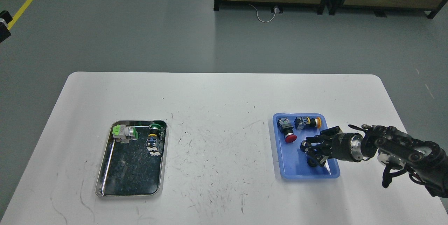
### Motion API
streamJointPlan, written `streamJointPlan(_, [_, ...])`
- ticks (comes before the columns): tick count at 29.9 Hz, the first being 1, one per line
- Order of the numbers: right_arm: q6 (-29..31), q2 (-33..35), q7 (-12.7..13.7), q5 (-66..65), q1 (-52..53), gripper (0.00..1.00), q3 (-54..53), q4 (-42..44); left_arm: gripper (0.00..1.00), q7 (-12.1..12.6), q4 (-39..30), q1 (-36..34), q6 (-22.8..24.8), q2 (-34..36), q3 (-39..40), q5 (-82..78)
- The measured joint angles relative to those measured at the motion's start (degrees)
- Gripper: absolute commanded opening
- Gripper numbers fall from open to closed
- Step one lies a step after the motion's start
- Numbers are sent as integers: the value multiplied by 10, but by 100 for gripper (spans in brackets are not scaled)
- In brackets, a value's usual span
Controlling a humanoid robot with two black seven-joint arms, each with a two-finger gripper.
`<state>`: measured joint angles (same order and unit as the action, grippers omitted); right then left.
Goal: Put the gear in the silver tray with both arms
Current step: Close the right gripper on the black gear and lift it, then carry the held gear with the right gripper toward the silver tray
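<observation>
The silver tray (103,169) lies on the left of the white table and holds two switch parts at its far end. The gear (305,145), small, black and round, lies in the blue plastic tray (290,169) on the right. My right gripper (307,153) reaches in from the right, low over the blue tray. Its fingers are apart, with the upper fingertip (303,143) against the gear and the lower fingertip (311,162) nearer to me. The gear is partly lost against the dark fingers. The tip of my left arm is in view at the left edge.
A red push button (287,134) and a yellow-capped switch (308,122) sit at the blue tray's far end. A green-and-grey switch (124,133) and a green-topped switch (154,137) lie in the silver tray. The table's far edge borders grey floor.
</observation>
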<state>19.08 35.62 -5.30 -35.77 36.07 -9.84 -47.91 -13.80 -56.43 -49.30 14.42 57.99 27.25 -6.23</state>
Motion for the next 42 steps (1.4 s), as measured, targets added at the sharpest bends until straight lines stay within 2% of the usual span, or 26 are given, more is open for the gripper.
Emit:
streamJointPlan(6, [29,24,-5,1,-4,19,-29,-14,97,1,-1,0,0,4,0,2])
streamJointPlan(14, [78,77,-13,1,6,19,-69,-85,97,4,-2,-1,1,15,0,17])
streamJointPlan(19, [89,70,-14,1,53,19,-62,-99,97,6,-2,-5,2,17,0,17])
streamJointPlan(27, [89,-22,-14,-1,178,20,90,-93,97,10,-3,-9,1,11,0,16])
streamJointPlan(36, [89,-153,-14,-9,231,20,228,-55,97,11,-4,-7,-1,7,-8,11])
streamJointPlan(42, [89,-231,-17,-16,243,20,273,-25,98,11,-3,-5,-1,6,-10,10])
